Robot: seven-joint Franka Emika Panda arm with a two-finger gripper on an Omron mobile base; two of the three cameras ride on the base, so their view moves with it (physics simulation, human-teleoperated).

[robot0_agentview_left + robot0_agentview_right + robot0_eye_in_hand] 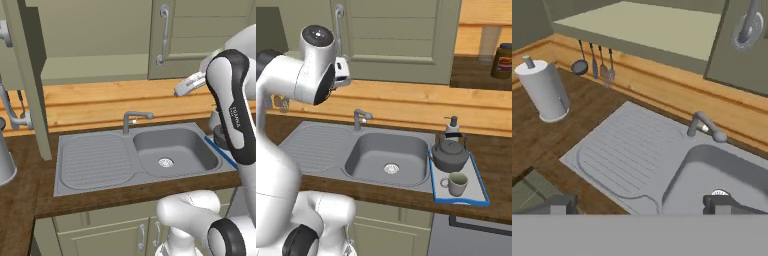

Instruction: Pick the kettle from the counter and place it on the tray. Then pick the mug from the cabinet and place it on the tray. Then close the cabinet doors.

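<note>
Dark wood-grain bench point(496, 150) runs around a grey steel sink point(387, 157), with a pale timber backsplash behind and sage-green wall cabinet point(90, 65) overhead. You will find the tray point(476, 192) on the bench at the sink's right edge, its blue rim touching the basin's side. The kettle point(450, 154) stands on the tray's rear half, and the mug point(457, 184) sits on the tray just in front of it, near the bench's front edge. Both placements therefore read as complete.

What remains for you, by my judgement, is the closing of the cabinet doors. The left door point(27, 75) stands swung out edge-on over the left end of the bench, plainly open, and the shelf interior is exposed behind it. The right door point(200, 35) appears closer to the cabinet face, but I cannot tell whether it is fully shut.

Your claw point(640, 204) is released, its two fingertips point(559, 204) standing wide apart with nothing between them. The hand view looks down over the drainer and the tap point(704, 127) from above the sink. A paper-towel roll point(544, 90) stands towards the bench's left end, and utensils point(594, 65) hang on the backsplash.
</note>
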